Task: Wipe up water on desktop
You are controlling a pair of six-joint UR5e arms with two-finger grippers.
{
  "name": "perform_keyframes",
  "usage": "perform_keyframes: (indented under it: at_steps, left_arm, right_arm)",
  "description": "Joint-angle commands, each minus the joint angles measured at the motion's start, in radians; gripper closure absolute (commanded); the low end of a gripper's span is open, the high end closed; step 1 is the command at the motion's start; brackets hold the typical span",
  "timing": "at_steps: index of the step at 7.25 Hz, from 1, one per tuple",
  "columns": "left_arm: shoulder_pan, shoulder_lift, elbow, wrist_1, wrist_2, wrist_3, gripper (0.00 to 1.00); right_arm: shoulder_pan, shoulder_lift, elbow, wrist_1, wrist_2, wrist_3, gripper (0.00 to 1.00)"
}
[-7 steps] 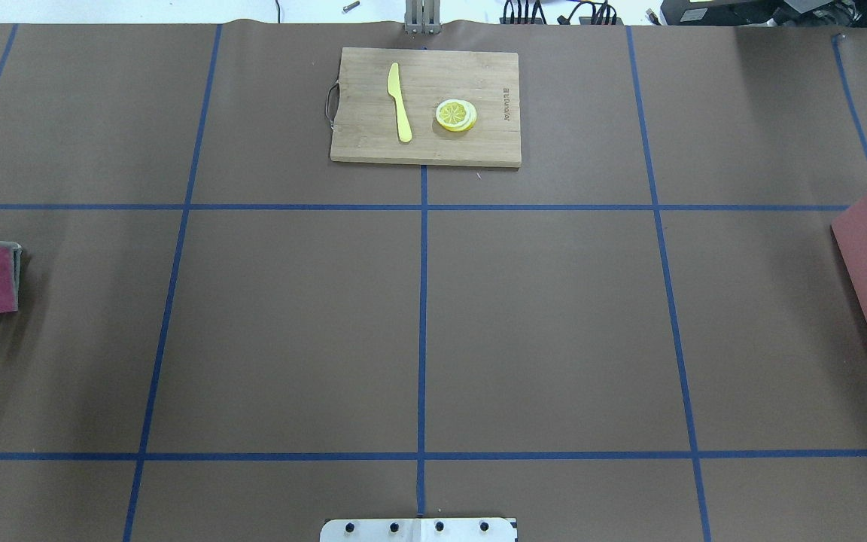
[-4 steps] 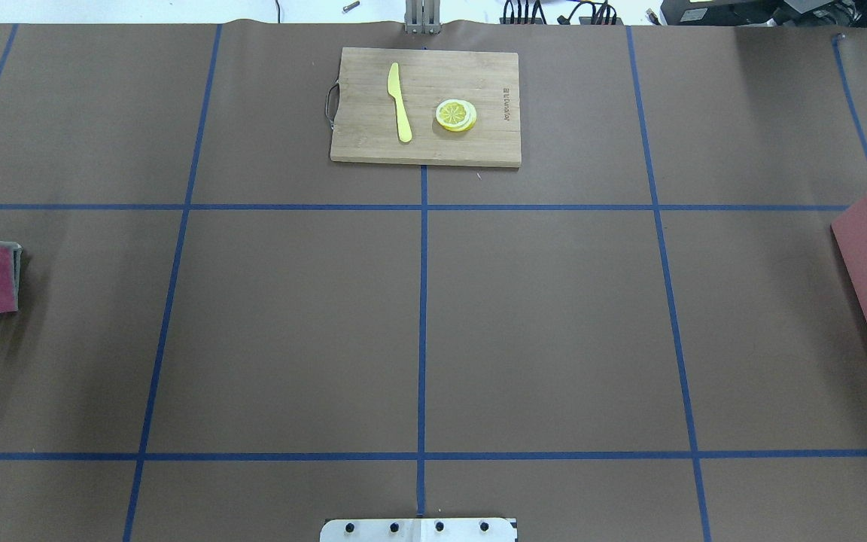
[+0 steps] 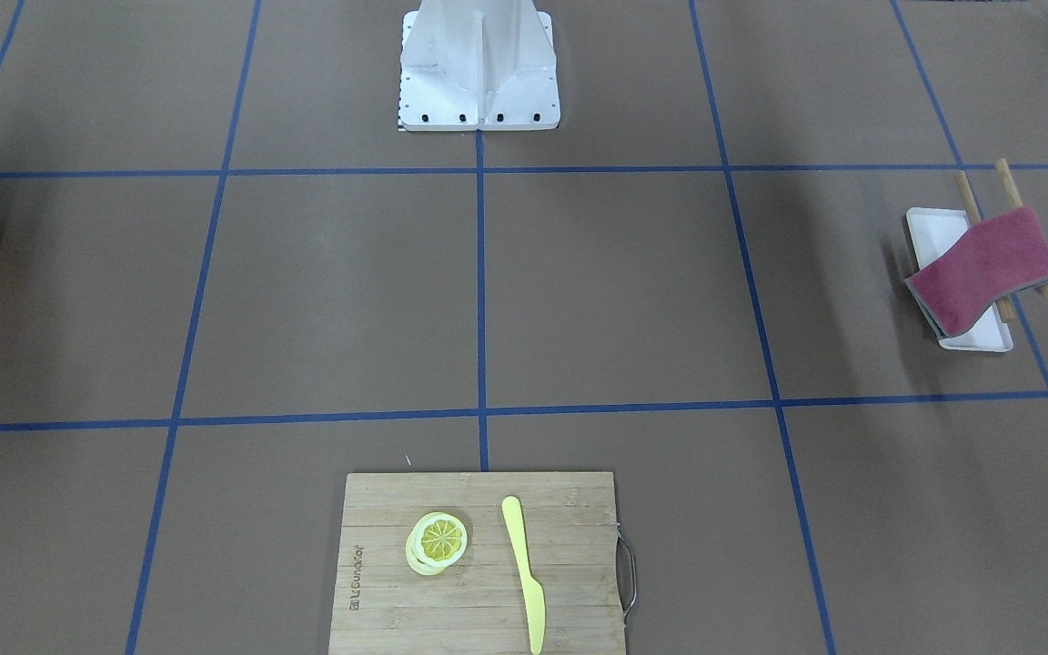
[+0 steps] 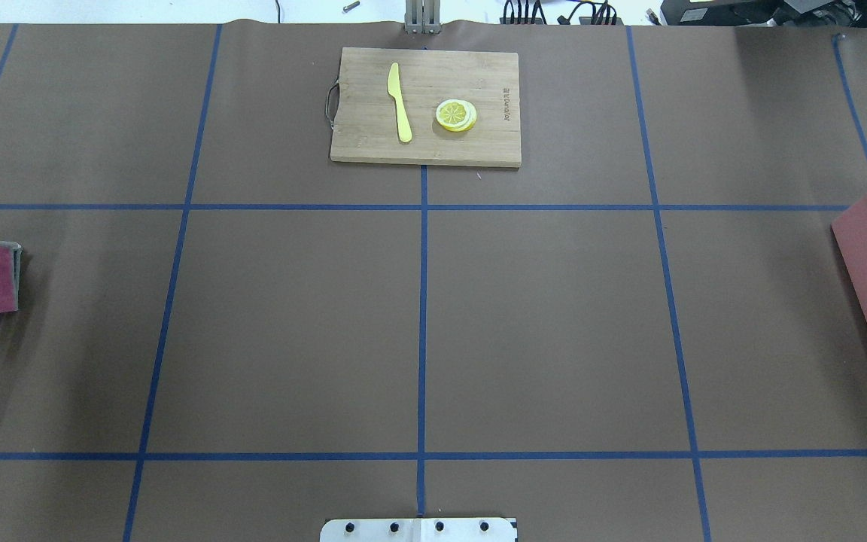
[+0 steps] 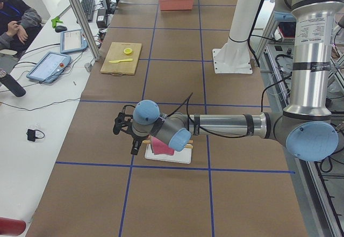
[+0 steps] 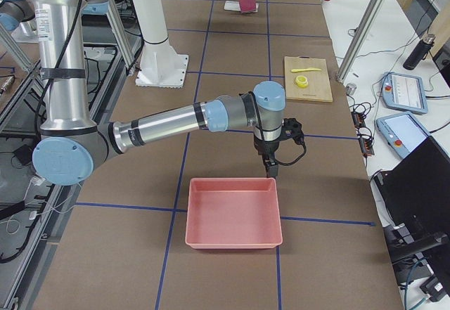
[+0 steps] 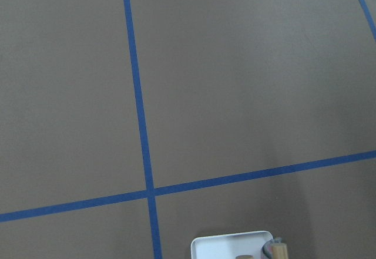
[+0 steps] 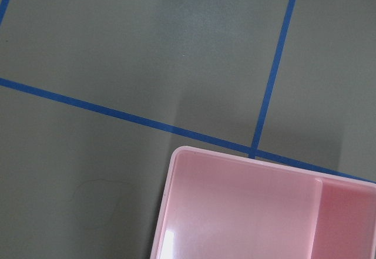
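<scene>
Desktop [image 4: 554, 316], lying flat, long axis left to right

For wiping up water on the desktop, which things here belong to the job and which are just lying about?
Job: desktop; red cloth, likely the wiper.
Lying about: cutting board, yellow knife, lemon slices, pink bin.

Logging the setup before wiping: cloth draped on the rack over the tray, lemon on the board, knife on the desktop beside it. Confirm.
One slip: the knife lies on the board too, beside the lemon, not on the desktop; the overhead view shows it. The rest stands.
</scene>
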Motion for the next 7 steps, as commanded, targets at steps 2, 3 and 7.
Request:
perform_keyframes:
  at_steps: [2,3,7]
  left_arm:
    - [0.024,0.093,0.007,-0.137,-0.044,-0.037,0.04]
    - [0.036,0.095,0.007,-0.139,-0.044,-0.037,0.08]
    - [0.076,0.098,0.007,-0.14,-0.044,-0.035,0.23]
  right_arm:
    - [0.0,-0.004,0.0,0.0,0.0,0.0,0.0]
    - [0.0,-0.004,-0.001,0.0,0.0,0.0,0.0]
    - [0.0,-0.006,-0.006,0.0,0.0,0.0,0.0]
